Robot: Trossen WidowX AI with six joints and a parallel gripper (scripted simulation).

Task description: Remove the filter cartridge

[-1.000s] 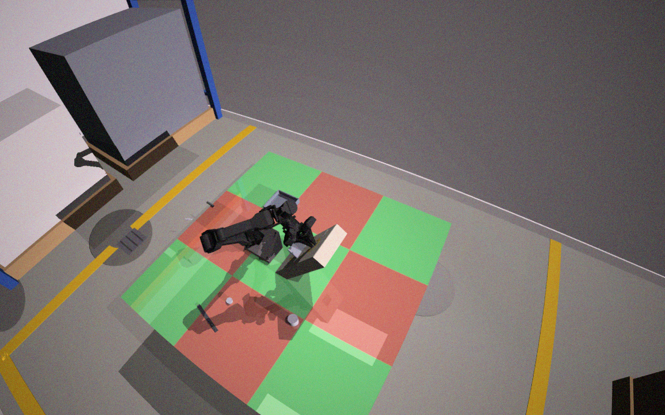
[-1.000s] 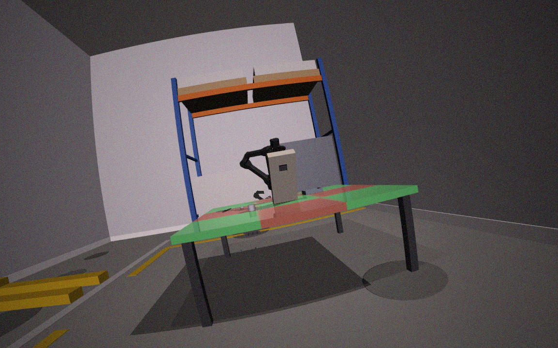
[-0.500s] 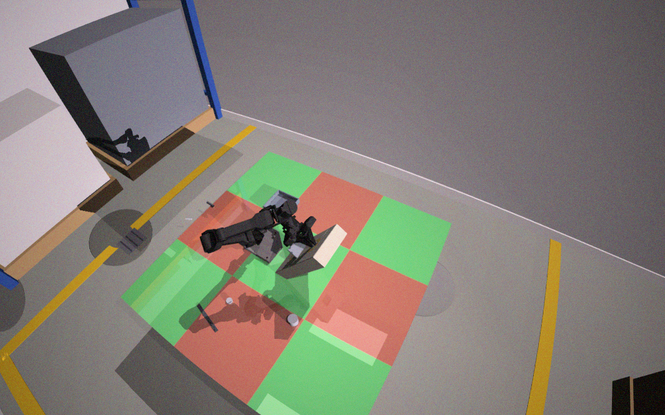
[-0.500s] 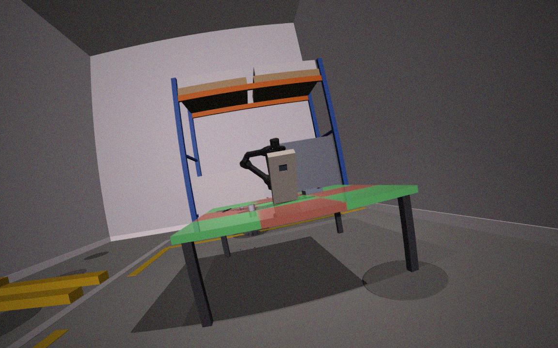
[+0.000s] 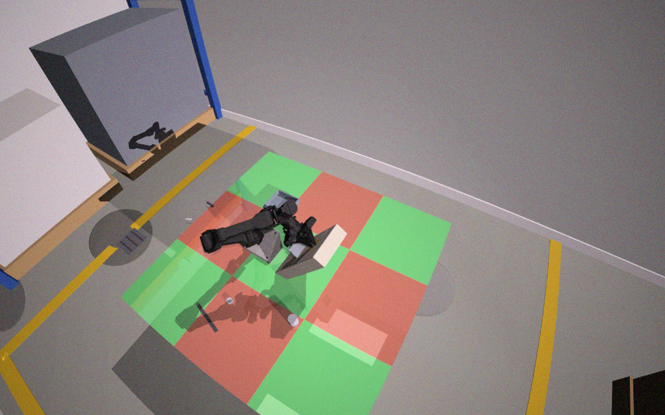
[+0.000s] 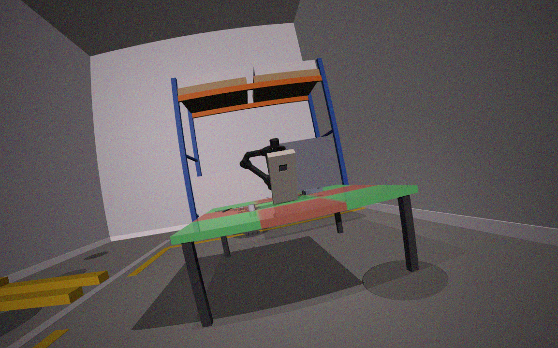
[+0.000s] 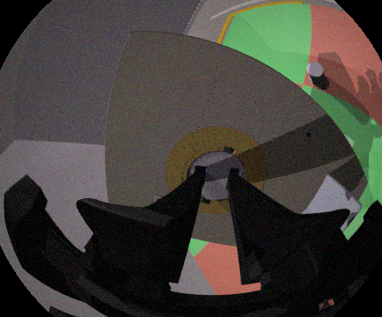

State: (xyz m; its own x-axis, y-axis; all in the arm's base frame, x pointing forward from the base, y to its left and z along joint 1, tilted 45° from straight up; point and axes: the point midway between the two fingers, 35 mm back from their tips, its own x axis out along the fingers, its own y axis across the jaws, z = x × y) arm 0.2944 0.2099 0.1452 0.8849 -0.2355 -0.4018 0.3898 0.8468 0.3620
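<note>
With the fingers set narrow into the slots of the filter cartridge, which is seated flush in the service panel, a jam could be caused if the fingertips are pulled back off-axis.

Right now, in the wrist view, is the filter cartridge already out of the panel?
No. The filter cartridge sits inside its yellow ring in the panel, with the gripper fingertips at its face.
</note>
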